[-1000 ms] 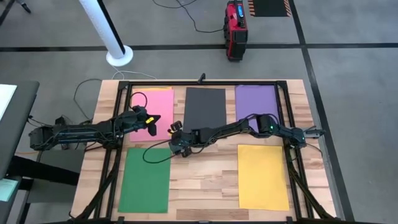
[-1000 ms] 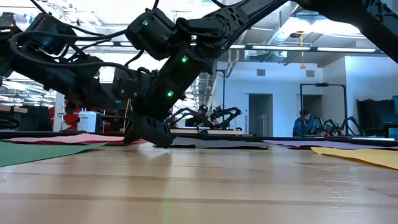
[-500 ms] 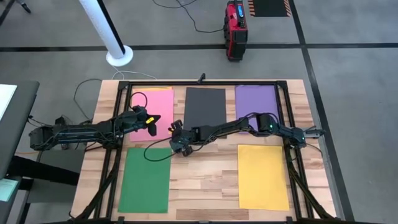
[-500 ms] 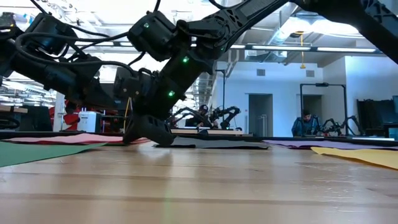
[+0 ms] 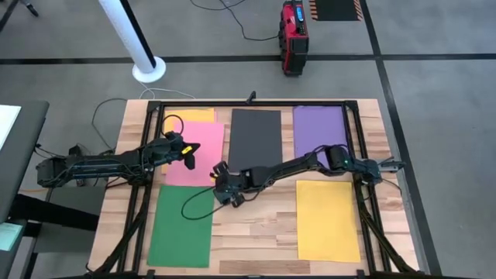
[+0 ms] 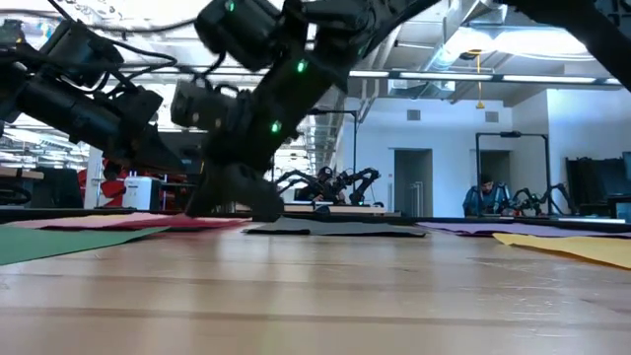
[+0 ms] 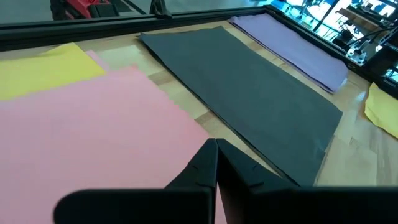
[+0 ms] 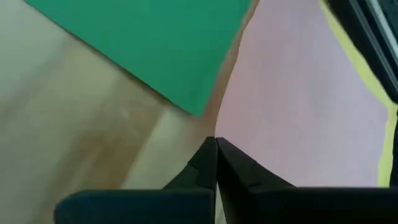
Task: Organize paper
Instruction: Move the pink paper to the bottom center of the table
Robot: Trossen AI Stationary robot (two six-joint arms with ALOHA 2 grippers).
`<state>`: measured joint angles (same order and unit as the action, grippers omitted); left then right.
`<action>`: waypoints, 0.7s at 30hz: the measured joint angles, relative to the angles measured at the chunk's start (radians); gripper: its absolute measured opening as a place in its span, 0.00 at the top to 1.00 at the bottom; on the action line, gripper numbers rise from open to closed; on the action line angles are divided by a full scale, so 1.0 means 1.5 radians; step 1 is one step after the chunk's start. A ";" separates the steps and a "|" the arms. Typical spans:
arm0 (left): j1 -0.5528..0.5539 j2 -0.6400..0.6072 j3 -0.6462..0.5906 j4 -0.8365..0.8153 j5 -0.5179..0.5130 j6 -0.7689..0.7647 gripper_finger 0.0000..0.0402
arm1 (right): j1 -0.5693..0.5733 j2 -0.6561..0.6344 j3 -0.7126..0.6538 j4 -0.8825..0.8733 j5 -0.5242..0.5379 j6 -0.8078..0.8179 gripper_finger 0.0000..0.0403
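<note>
Right gripper (image 5: 222,184), fingers together, presses the thin pink paper sheet's (image 5: 195,147) 5 o'clock corner; the sheet's long axis runs 12-to-6; left gripper (image 5: 188,149), fingers together, hovers over its middle.

From my left pincer (image 7: 216,163) I see its two dark fingers pressed together with no gap, their tips over the pink sheet (image 7: 93,134). A yellow sheet (image 7: 46,74) pokes out from under the pink one's far edge. Just beyond the fingertips lies the dark grey sheet (image 7: 249,93), beyond it the purple sheet (image 7: 292,46), and another yellow sheet's (image 7: 382,109) corner shows off to one side.
</note>
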<state>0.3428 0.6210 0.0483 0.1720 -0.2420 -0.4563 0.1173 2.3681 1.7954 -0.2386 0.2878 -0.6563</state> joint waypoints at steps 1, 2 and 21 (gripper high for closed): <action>0.000 0.000 0.000 0.001 0.000 0.000 1.00 | 0.006 -0.008 0.000 -0.012 -0.001 0.004 1.00; 0.000 0.000 0.000 0.001 0.000 0.000 1.00 | 0.012 -0.016 0.000 -0.029 -0.002 0.008 1.00; 0.000 0.000 -0.001 0.003 0.012 -0.007 1.00 | 0.105 -0.148 0.000 -0.203 -0.037 0.174 1.00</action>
<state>0.3428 0.6209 0.0475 0.1767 -0.2234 -0.4667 0.2749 2.1458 1.7960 -0.5425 0.2327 -0.3952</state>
